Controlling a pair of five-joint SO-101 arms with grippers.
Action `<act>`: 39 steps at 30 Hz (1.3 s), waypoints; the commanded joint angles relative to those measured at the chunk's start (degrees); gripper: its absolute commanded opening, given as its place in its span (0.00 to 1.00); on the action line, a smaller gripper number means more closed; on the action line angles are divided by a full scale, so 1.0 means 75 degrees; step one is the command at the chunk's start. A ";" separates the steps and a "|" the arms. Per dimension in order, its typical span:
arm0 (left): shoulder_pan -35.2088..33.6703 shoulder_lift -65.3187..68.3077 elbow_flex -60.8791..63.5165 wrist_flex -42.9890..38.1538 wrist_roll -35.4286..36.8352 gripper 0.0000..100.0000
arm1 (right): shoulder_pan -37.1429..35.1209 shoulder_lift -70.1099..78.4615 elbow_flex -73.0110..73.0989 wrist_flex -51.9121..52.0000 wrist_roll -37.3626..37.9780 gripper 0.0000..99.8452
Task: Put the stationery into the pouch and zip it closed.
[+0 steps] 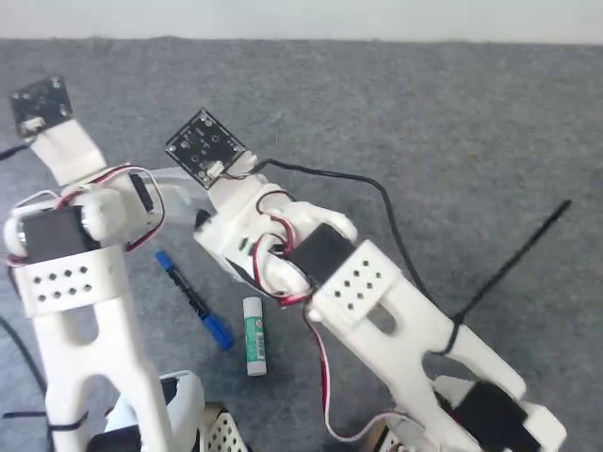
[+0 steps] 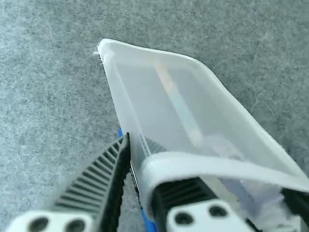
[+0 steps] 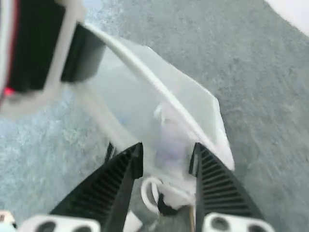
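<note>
Grey carpet-like cloth covers the table (image 1: 452, 113), where two arms meet at a translucent pouch (image 2: 159, 96), left of centre and toward the far side. The left gripper (image 2: 137, 162) is clamped narrowly on the pouch's white rim. The right gripper (image 3: 166, 154) has its jaws parted on either side of the pouch's zip end, with a pull ring (image 3: 148, 192) between them. A pale pen (image 2: 176, 104) shows through the pouch wall. Nearer, a blue marker (image 1: 193, 299) and a glue stick (image 1: 254, 336) lie just beside each other on the cloth.

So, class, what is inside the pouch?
Through the frosted pouch, one long pencil-like stick shows faintly. Whatever else lies inside is too clouded to tell.
</note>
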 commanded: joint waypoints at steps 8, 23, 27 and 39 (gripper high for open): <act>-0.0082 -0.0399 -0.0252 -0.0316 0.0035 0.01 | 0.0299 -0.1870 -0.0082 0.1190 -0.0117 0.19; -0.0598 -0.0387 -0.0229 -0.0434 -0.0152 0.01 | 0.0404 -0.2678 -0.0070 0.2561 -0.0117 0.19; -0.1032 -0.0387 -0.0229 -0.0551 -0.0141 0.01 | 0.0662 -0.2397 -0.0059 0.2667 -0.0117 0.19; -0.1958 -0.0434 -0.0240 -0.0586 -0.0129 0.01 | 0.0932 -0.1952 0.1536 0.1459 -0.0117 0.19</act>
